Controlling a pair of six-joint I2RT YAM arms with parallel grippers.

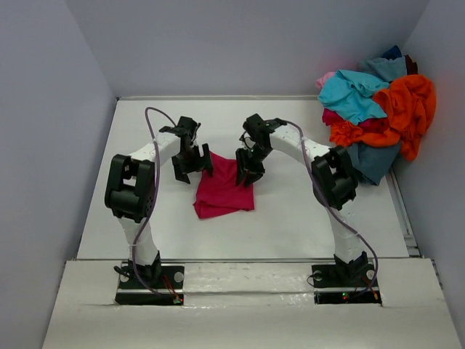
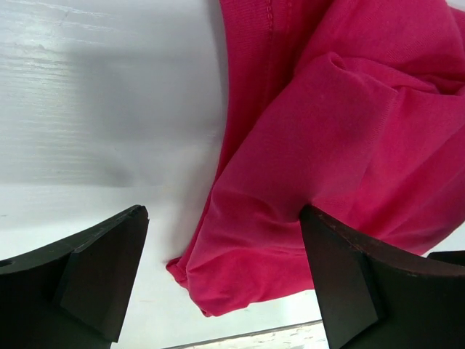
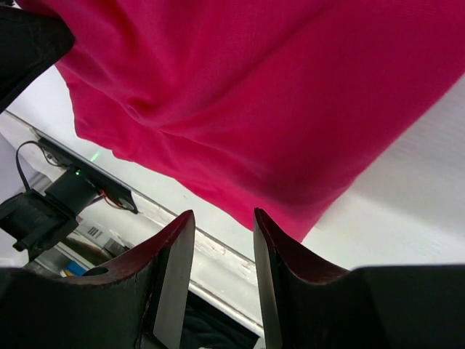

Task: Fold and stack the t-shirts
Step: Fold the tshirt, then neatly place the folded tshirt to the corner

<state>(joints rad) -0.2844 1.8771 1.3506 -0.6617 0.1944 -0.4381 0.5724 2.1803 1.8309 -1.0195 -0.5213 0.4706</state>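
Left gripper point(image 2: 224, 218): nearest the lens in its wrist view, its two dark fingers point(image 2: 102, 276) stand spread wide with nothing clamped between them.
Right gripper point(image 3: 224, 214): its jaws stand a narrow gap apart, and only bare white table and the table's edge show through that gap, so it grips nothing.
Crimson-magenta t-shirt point(image 1: 225, 190): a plain, soft cloth folded into a rough, creased oblong. It is wider at the near end, with loose rolls along its left side and a stitched seam point(image 2: 269, 29) running up the far part.
Where it lies: flat on the white table point(image 1: 305, 218), near the middle and between the two arms.
Shirt and left gripper: the cloth's near left corner lies on the table in the open space between the spread fingers. The right finger stands at the cloth, but whether it touches cannot be told.
Shirt and right gripper: from above, the gripper hangs over the shirt's far right edge. In its wrist view the cloth fills the frame just beyond the fingertips.
Other t-shirts point(image 1: 378, 109): a loose heap at the table's far right corner, well apart from both grippers. It has an orange one point(image 1: 410, 105) and a turquoise one point(image 1: 352, 94) on top, pink point(image 1: 325, 78) at the left and dark blue point(image 1: 392, 52) at the back.
Hard to make out: the shirt's sleeves and collar are lost in the folds. From above, both grippers cover the shirt's far corners. A dark, blurred shape point(image 3: 22, 51) cuts the upper left corner of the right wrist view and cannot be identified.
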